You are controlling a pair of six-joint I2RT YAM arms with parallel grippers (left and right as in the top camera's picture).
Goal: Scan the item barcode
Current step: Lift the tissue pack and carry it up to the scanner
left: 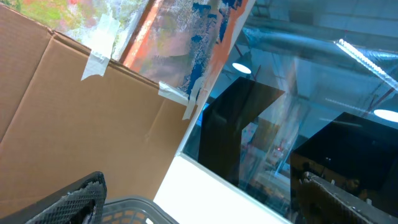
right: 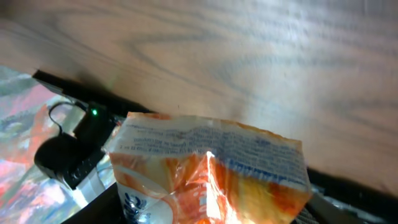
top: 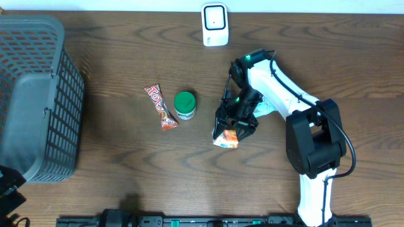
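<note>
Right arm reaches in over the middle of the wooden worktop (top: pixel 113 38). Right fingers (top: pixel 247 125) closed on the upper end of the orange packet (top: pixel 226 140) – task item, right of centre, well short of the white scanner (top: pixel 214 25) at the far edge. Cannot tell if the packet's lower end touches the worktop.

Right wrist view: crinkled packet (right: pixel 211 168) fills the lower frame, small print on its top band, wood grain behind it.

Left of the packet: green-lidded jar (top: pixel 185 105) upright, with a candy bar (top: pixel 160 107) just beside it, lying flat at a slant. Grey basket (top: pixel 38 94) at the far left edge.

Left fingers (left: pixel 81 196) wide apart, nothing between them – camera tilted up at a cardboard box (left: pixel 87 118).
</note>
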